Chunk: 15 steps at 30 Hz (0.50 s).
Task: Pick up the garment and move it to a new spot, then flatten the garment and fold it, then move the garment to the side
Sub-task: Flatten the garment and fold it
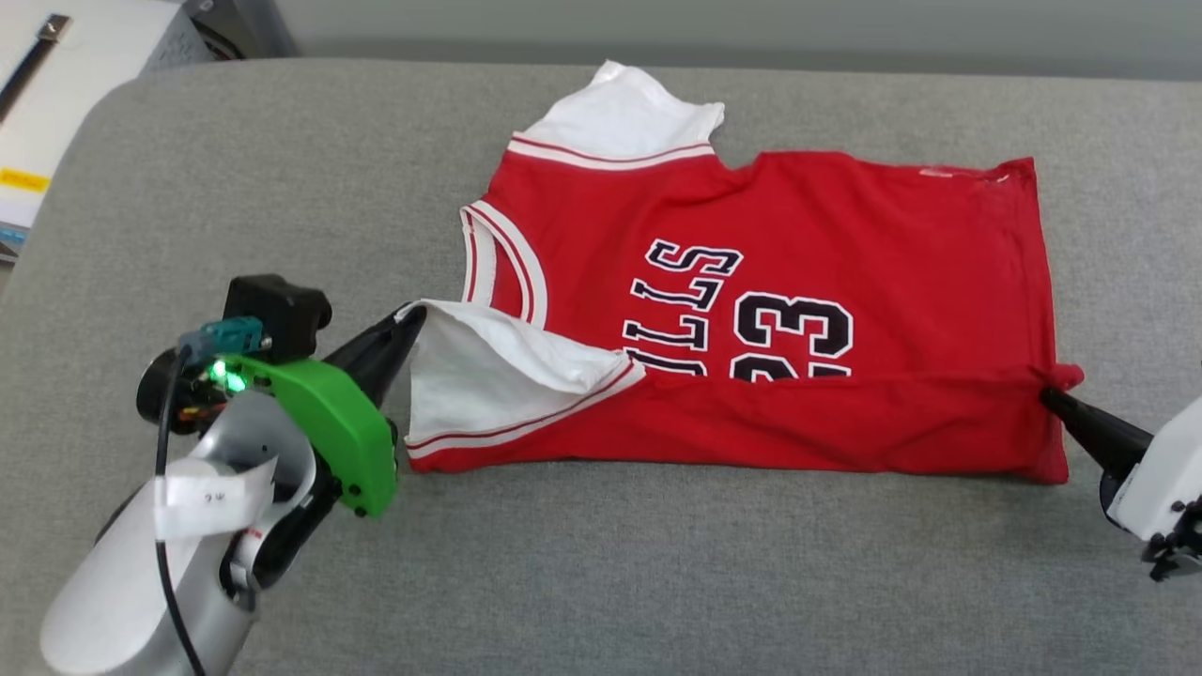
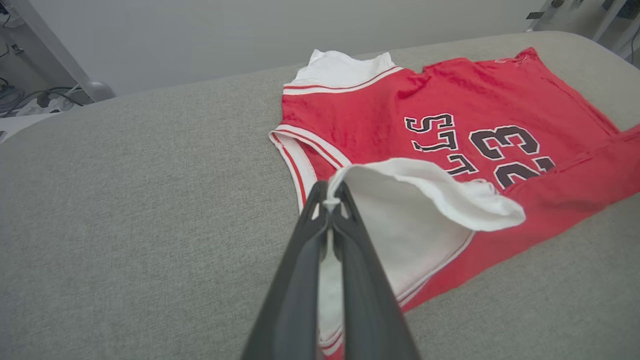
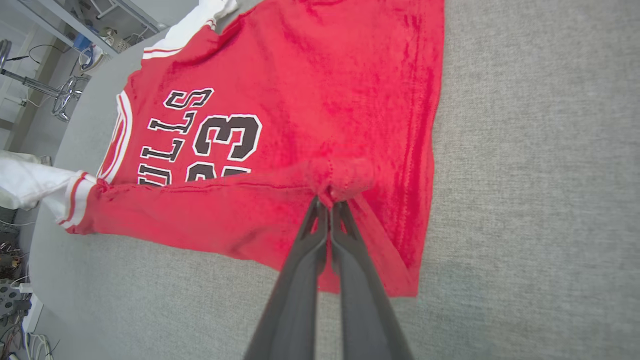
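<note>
The garment (image 1: 798, 235), a red jersey with white sleeves and black "BULLS 23" print, lies spread on the grey padded surface (image 1: 601, 563). Its near long edge is folded up over the lower part of the print. My left gripper (image 1: 408, 321) is shut on the white near sleeve (image 2: 400, 220), holding it lifted above the collar area. At the garment's right end my right gripper (image 1: 1050, 392) is shut on a bunched bit of the red hem (image 3: 340, 177). The far white sleeve (image 1: 624, 117) lies flat at the back.
The grey surface's rounded corner (image 1: 103, 103) is at the back left, with a pale table (image 1: 56, 56) beyond it. Room clutter and metal stands (image 3: 60, 95) show past the surface's edge in the right wrist view.
</note>
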Tool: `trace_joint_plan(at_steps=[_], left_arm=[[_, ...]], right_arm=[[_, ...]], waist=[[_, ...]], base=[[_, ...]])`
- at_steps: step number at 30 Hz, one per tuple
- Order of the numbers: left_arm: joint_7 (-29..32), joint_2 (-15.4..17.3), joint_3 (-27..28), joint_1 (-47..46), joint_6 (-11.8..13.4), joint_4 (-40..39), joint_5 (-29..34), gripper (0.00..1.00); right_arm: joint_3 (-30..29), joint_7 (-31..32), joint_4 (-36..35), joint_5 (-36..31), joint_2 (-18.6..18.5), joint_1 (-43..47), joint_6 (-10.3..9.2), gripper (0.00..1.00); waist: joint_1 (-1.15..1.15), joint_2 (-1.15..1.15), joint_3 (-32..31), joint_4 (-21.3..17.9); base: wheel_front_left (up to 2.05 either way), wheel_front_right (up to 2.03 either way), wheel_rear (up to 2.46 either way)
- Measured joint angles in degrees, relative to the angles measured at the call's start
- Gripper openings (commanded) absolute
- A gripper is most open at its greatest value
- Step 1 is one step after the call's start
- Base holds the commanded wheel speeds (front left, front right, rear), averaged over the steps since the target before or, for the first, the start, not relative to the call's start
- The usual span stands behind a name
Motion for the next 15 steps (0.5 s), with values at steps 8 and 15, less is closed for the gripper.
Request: trace_joint_plan(at_steps=[8,15], left_arm=[[0.77,-1.77,-2.6,-7.36,-1.51,10.82,1.65,0.0],[-0.03,-4.57,-4.66,-11.85,-2.0,22.06,3.04,1.0]], right_arm=[[0.32,1.48,3.52,-3.19,2.07,-4.21,0.0,0.0],[1.45,0.76,9.82,-6.94,3.94,-7.56,0.0,1.0]], waist=[[0.0,0.0,3.82,-1.18],[0.0,0.0,5.15,-2.53]], base=[[0.0,0.0,0.0],[0.0,0.0,0.0]])
